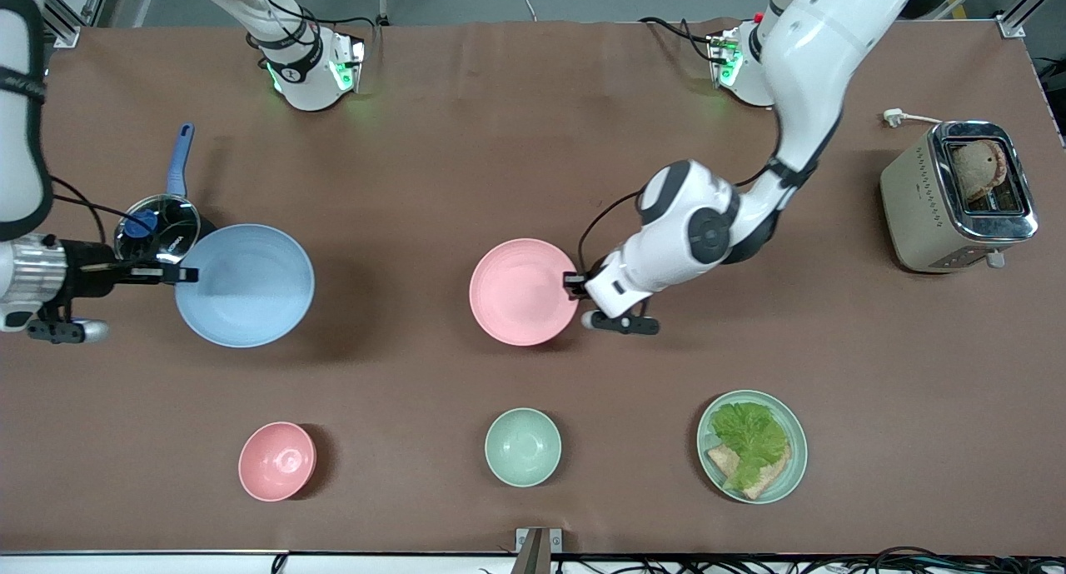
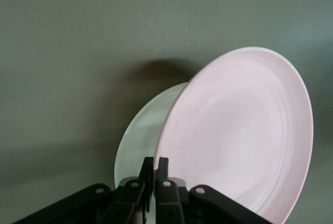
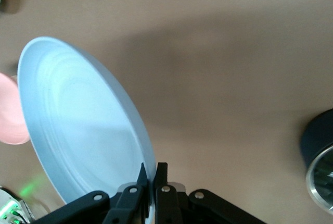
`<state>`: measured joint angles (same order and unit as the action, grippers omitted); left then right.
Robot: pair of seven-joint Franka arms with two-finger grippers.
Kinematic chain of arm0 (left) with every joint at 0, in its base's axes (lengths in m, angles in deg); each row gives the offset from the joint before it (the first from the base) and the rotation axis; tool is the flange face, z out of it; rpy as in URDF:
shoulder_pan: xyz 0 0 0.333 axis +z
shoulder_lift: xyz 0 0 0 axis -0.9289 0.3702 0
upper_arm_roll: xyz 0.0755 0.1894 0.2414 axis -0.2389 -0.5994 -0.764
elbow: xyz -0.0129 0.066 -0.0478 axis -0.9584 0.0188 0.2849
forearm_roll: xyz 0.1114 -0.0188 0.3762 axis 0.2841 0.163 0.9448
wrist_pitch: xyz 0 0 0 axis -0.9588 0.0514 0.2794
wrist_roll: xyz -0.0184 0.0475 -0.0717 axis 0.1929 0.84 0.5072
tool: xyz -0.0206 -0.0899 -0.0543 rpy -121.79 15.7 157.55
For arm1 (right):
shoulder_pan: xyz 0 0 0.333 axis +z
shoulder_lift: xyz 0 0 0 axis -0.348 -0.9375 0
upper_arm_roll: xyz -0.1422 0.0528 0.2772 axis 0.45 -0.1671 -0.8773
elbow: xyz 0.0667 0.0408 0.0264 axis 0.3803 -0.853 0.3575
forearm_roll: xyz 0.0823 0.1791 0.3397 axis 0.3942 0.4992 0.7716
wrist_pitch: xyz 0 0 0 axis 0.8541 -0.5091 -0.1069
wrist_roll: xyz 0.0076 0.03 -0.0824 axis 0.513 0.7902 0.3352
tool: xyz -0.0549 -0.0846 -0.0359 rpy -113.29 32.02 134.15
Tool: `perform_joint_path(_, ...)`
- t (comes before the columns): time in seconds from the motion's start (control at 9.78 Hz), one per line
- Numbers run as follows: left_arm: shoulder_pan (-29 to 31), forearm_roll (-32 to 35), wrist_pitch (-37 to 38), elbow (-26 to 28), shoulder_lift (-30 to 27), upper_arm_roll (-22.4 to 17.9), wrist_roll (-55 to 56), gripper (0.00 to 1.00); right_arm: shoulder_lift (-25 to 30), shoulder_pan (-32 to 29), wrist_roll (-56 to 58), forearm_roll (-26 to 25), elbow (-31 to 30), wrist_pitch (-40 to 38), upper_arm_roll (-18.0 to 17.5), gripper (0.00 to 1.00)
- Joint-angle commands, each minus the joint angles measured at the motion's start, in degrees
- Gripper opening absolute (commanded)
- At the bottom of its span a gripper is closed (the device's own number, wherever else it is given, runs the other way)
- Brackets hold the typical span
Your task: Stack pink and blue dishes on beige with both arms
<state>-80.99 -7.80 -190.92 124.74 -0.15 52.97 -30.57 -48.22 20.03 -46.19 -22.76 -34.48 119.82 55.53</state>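
Over the middle of the brown surface (image 1: 433, 166), the left hand (image 1: 573, 284) grips the rim of the pink plate (image 1: 523, 291), lifted and tilted. Under it, the left wrist view shows a pale plate (image 2: 140, 140), mostly hidden; its colour is hard to make out there. Toward the right arm's end, the right hand (image 1: 179, 273) is closed on the rim of the blue plate (image 1: 246, 284), also raised and tilted. A lidded pan (image 1: 158, 220) with a blue handle sits just beside it, partly covered by the arm. A toaster (image 1: 958, 195) stands near the left arm's end. Along the front edge lie a green plate (image 1: 793, 449) of lettuce and bread, a green bowl (image 1: 522, 446) and a pink bowl (image 1: 276, 461). No writing is readable.
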Motion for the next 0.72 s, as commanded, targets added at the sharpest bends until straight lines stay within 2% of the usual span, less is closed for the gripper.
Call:
perform_joint_path(0.0,-0.02,5.54,0.32,-0.27,2.24,-0.05,3.08,0.03,1.60,4.71,-8.19,-0.38,-0.65,-0.73,0.18,0.01)
perform_joint_path(0.2,-0.02,8.09,0.76,0.36,2.15,-0.05,3.00,0.03,1.78,5.26,-11.47,0.32,-1.18,-0.20,-2.54,0.01)
perform_joint_path(0.41,-0.28,9.96,2.16,0.45,2.15,0.04,3.35,0.06,2.04,5.96,-12.18,1.46,-2.67,1.11,-3.68,0.01)
perform_joint_path(0.61,-1.17,10.13,2.61,0.45,2.24,0.04,4.06,0.09,3.70,6.23,-12.27,1.55,-6.96,4.87,-4.83,0.01)
